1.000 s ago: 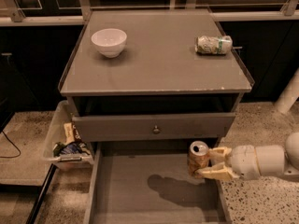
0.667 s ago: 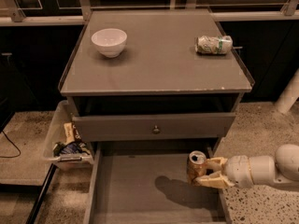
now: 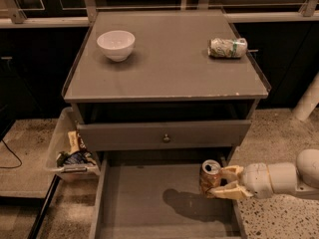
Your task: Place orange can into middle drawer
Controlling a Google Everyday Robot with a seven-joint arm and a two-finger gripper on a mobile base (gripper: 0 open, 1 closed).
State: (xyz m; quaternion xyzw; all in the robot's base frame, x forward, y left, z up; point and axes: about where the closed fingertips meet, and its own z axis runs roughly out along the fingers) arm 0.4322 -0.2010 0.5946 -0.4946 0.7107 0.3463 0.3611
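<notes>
While you are looking down into a dim room with a speckled floor [image 3: 279,133], a grey cabinet [image 3: 169,59] is standing there and its middle drawer [image 3: 149,208] is lying pulled open. Your gripper [image 3: 222,182] is reaching in from the right, clamping the orange can [image 3: 209,177] over the drawer's right rear part. That can is standing upright, long axis vertical, silver top pointing up.
</notes>
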